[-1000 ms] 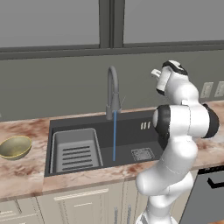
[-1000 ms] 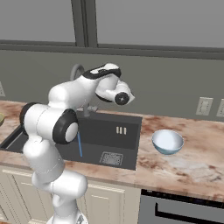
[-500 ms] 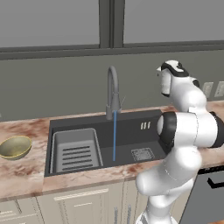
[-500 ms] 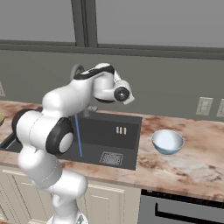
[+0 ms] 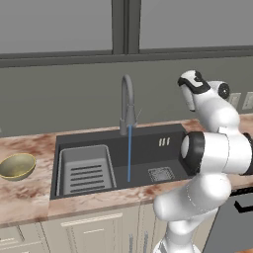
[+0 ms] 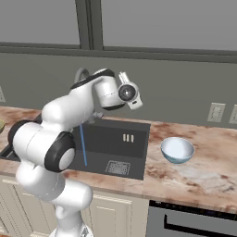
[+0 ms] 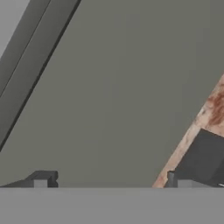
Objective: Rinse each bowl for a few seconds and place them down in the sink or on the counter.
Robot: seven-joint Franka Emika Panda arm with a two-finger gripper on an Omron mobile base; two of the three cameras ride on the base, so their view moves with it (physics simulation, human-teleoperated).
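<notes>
My tool (image 7: 109,179) is hanging wide open, gripping nothing, facing the grey wall (image 7: 131,87); water is running into the sink (image 5: 148,148) in the marbled counter (image 6: 194,171).

Grey kitchen wall with a window band above beige cabinets

A flat grey wall (image 5: 74,108) runs behind the gripper, topped by a dark window ledge (image 5: 59,57) and a dark upright post (image 5: 123,24) between pale panes (image 6: 176,23). White wall outlets (image 6: 215,112) sit to the right of the gripper. Beige cabinet doors (image 5: 94,232) stand below, beside a dark appliance front (image 6: 194,222).
</notes>
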